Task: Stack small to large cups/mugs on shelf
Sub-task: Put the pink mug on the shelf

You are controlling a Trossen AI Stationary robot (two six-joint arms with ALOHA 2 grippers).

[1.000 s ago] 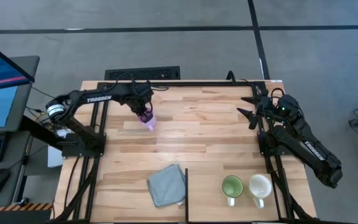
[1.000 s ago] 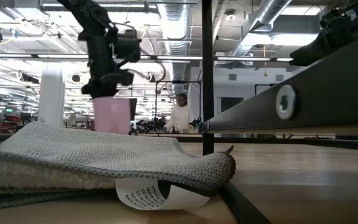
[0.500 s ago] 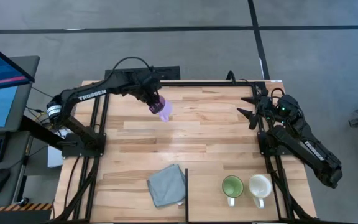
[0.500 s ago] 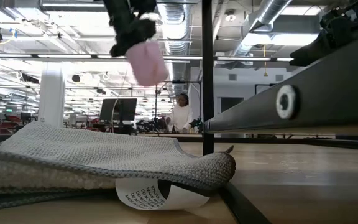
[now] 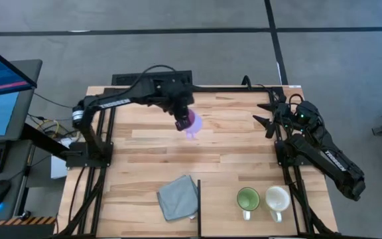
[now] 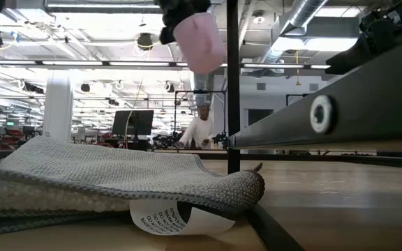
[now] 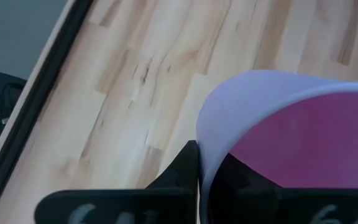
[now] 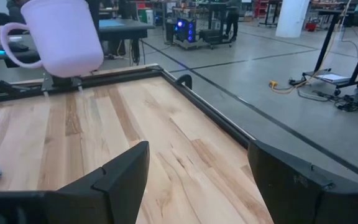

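The lilac-purple mug [image 5: 193, 124] hangs high over the far middle of the table, with my left gripper [image 5: 182, 119] shut on it. It also shows in the low view [image 6: 199, 42] and the right wrist view [image 8: 64, 37], its handle [image 8: 8, 53] sticking out sideways. The green mug [image 5: 247, 198] and the cream-white mug [image 5: 277, 198] stand side by side on their bases near the table's front right, handles toward the front edge. My right gripper [image 5: 269, 114] waits open at the far right. Whether the dark frame [image 6: 340, 104] is the shelf, I cannot tell. My left gripper holds the lilac mug by its wall at the rim [image 7: 207, 140]. One finger [image 7: 188, 168] lies against the outside; the other seems to reach inside the mug. The fingers come slanting down from above. The mug hangs tilted below them, lifted clear of the table.
A grey folded cloth [image 5: 178, 196] with a paper tag [image 6: 176, 217] under it lies near the front edge. A thin dark upright post [image 5: 198, 206] stands between the cloth and the two mugs. Bare wood [image 5: 231, 153] spans the table's middle.
My left gripper has risen and swung from the far left toward the table's right, still shut on the lilac mug. The mug, low over the table a second ago, now hangs high and has tilted somewhat.
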